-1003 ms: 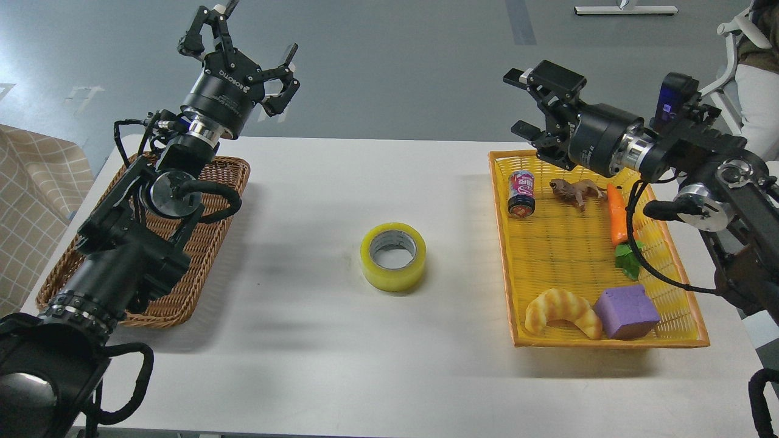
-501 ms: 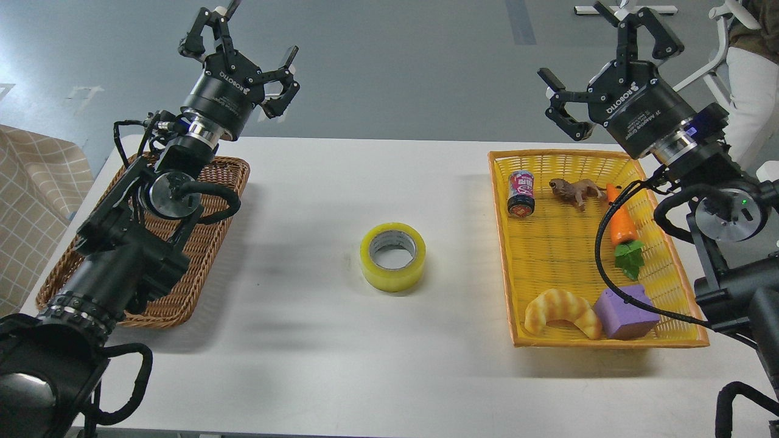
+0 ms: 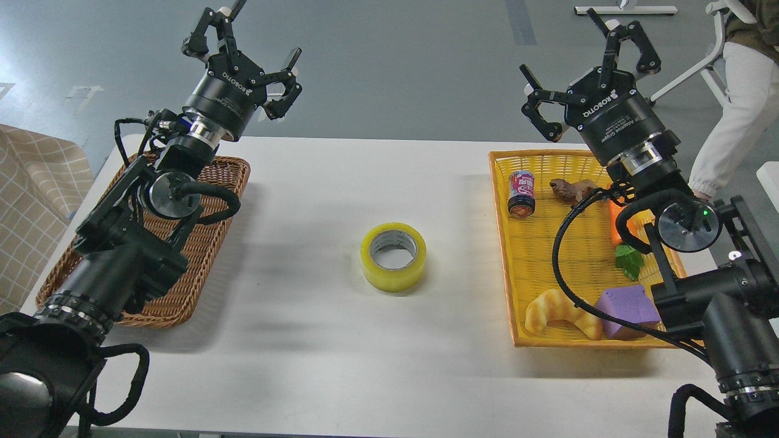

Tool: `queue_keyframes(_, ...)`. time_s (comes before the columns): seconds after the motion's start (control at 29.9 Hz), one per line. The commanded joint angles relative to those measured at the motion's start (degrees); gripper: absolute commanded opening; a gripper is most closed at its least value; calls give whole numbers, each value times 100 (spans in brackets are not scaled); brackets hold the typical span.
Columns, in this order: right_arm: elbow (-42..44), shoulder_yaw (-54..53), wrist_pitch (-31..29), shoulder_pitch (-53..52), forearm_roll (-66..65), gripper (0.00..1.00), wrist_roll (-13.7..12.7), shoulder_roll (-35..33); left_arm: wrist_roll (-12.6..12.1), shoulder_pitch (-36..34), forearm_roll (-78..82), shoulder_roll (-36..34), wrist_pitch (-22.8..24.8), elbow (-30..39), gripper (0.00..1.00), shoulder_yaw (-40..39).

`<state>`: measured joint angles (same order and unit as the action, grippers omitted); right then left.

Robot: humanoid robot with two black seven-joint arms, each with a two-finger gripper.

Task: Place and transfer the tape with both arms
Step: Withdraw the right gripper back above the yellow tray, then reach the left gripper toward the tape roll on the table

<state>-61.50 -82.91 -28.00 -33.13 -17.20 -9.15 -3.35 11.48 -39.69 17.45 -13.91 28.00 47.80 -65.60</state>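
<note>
1. two grippers up, both empty: left gripper [image 3: 246,52] raised above the far end of the wicker basket [image 3: 207,243], fingers spread wide.
2. right gripper [image 3: 587,58] raised beyond the far edge of the yellow basket [image 3: 548,255], fingers spread wide too, nothing held.
3. tape [image 3: 393,256] lies flat on the white table [image 3: 304,340], core hole up, mid-table between the baskets, well apart from both grippers.
4. yellow basket holds can [image 3: 521,193], croissant [image 3: 561,311], purple block [image 3: 627,309], carrot [image 3: 616,219].
</note>
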Motion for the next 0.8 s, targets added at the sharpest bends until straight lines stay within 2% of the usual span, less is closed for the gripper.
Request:
queue_keyframes(0.0,-20,-181,0,17,15,100,1,27,21,-83,301,-147,0,1,98,170)
queue_keyframes(0.17,-20,-225,0,166,59,100,36,132,144,-171,1530,-463,0,159,98,267)
queue_keyframes(0.2,-20,-225,0,218,59,100,45,167,344,-171,1890,-533,0,386,98,267)
queue_keyframes(0.23,-20,-225,0,219,59,100,45,168,346,-171,1893,-534,0,388,98,267)
queue_keyframes(0.3,-29,-234,0,315,59,100,63,211,845,-101,2776,-814,-40,930,98,284)
queue_keyframes(0.33,-29,-243,0,333,59,100,63,211,917,-92,3033,-859,-162,1064,98,284)
queue_keyframes(0.4,-46,-269,0,438,59,100,63,203,953,-13,3893,-938,-496,1476,98,311)
queue_keyframes(0.5,-64,-295,0,509,59,100,63,203,953,49,4300,-982,-506,1653,98,424)
queue_keyframes(0.7,-99,-392,0,720,59,100,63,203,944,23,5433,-1412,-620,2049,98,1557)
queue_keyframes(0.77,-99,-523,0,825,59,100,63,194,944,-4,6441,-1518,-1014,2181,98,1996)
